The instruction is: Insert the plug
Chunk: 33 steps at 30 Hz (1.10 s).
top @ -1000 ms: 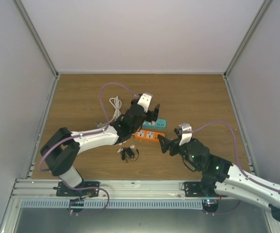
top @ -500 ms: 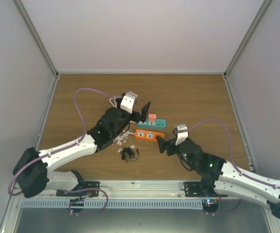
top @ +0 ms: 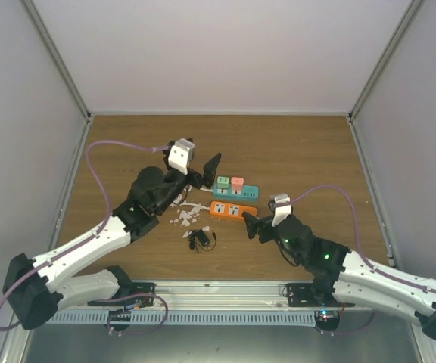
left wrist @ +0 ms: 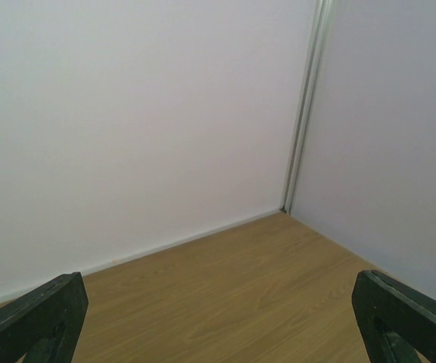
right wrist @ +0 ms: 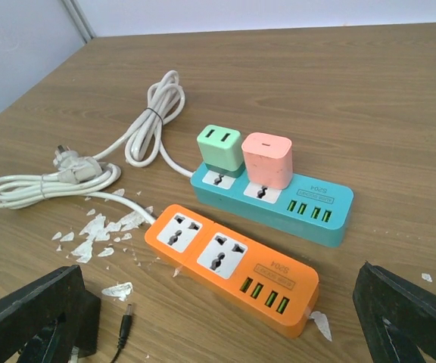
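Note:
A teal power strip [top: 237,191] lies mid-table with a green plug [top: 223,183] and a pink plug [top: 237,183] seated in its two sockets. The right wrist view shows the strip [right wrist: 309,208], green plug [right wrist: 220,149] and pink plug [right wrist: 268,159] upright, side by side. An orange power strip [top: 233,209] lies in front, both sockets empty [right wrist: 225,261]. My left gripper [top: 210,168] is open and empty, raised just left of the teal strip; its wrist view [left wrist: 218,325] shows only bare table and walls. My right gripper [top: 250,224] is open and empty near the orange strip [right wrist: 218,344].
A white coiled cable [right wrist: 146,125] with its plug [right wrist: 70,160] lies left of the strips. A black adapter [top: 198,239] with a barrel jack [right wrist: 125,321] sits in front. White flakes [top: 182,215] litter the table. Walls enclose three sides.
My left arm has pulled back left and up from the teal strip, uncovering the pink and then the green plug seated in it. The right arm has barely moved.

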Available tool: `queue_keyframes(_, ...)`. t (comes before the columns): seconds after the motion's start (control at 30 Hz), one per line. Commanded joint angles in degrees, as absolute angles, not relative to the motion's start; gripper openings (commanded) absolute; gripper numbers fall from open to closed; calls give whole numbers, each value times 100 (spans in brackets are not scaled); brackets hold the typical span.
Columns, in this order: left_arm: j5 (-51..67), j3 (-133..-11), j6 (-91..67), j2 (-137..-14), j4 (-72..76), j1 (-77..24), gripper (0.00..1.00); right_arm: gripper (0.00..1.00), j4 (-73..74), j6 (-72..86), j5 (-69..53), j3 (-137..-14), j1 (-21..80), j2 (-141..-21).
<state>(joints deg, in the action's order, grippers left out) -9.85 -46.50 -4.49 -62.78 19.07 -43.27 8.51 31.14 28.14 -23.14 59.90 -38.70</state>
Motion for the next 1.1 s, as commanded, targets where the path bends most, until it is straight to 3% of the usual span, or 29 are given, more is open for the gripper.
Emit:
queue_keyframes(0.0,-779,-4397,-454,-5911,2150,-4272,99,99,621,3099,2879,-2359,6056,-3956)
queue_keyframes(0.13,-997,-4332,-400,-5945,2123,-4222,99,100,423,2913,2669,-2364,6055,-4178)
queue_keyframes(0.27,-1028,-4421,-443,-6169,1883,-4066,99,89,195,2684,2084,-2524,6056,-4817)
queue_keyframes(0.37,-962,-4408,-549,-6293,1774,-3844,99,86,219,2685,1790,-2803,6072,-5431)
queue_keyframes(0.57,224,-4200,-1121,-6366,1701,-2925,99,82,351,2473,1109,-3544,6192,-6689)
queue_keyframes(0.7,687,-4187,-1167,-6515,1704,-2821,99,77,679,2415,1066,-4110,6600,-7667)
queue_keyframes(0.77,728,-4238,-1167,-6570,1612,-2821,99,70,684,2466,990,-4209,6745,-8039)
queue_keyframes(0.87,746,-4175,-1188,-6513,1616,-2816,99,51,589,2472,815,-4289,6852,-8384)
queue_keyframes(1.07,731,-4074,-1150,-6353,1617,-2813,99,51,525,2305,955,-4440,6926,-8629)
